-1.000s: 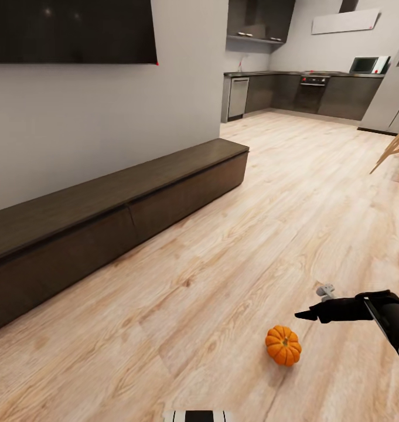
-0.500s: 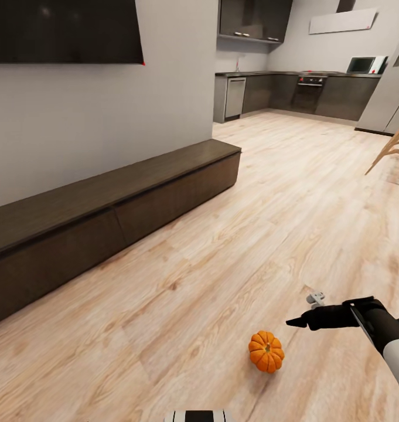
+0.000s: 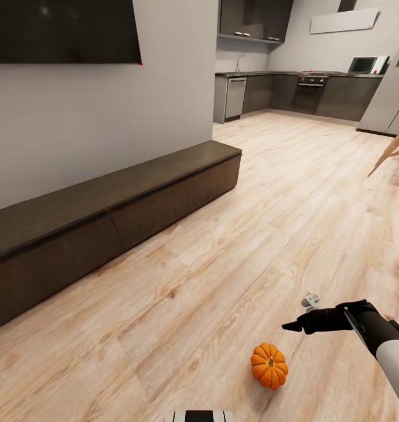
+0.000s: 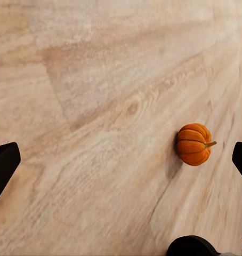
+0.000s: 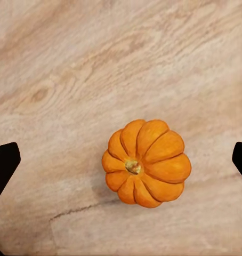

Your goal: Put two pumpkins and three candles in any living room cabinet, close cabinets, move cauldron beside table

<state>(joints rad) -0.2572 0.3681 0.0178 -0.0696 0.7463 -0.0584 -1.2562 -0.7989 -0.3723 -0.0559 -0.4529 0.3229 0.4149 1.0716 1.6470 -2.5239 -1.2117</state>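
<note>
One bright orange pumpkin (image 3: 269, 366) sits upright on the wood floor, stem up. My right gripper (image 3: 293, 324) hovers over it, open. In the right wrist view the pumpkin (image 5: 146, 162) lies centred between the two black fingertips (image 5: 3, 162), apart from both. My left gripper (image 4: 121, 162) is open over bare floor, with the pumpkin (image 4: 193, 144) off towards one finger. The long dark brown cabinet (image 3: 135, 208) runs along the wall at left, its drawer fronts shut.
A black TV (image 3: 58, 29) hangs on the grey wall above the cabinet. A kitchen with dark units (image 3: 304, 91) lies at the back. Pale wooden furniture legs (image 3: 392, 149) poke in at the right edge. Open wood floor lies between cabinet and pumpkin.
The whole view has shifted, so the camera moved. The pumpkin now sits lower and further left in the picture. My right gripper has moved left and down over it, still open.
</note>
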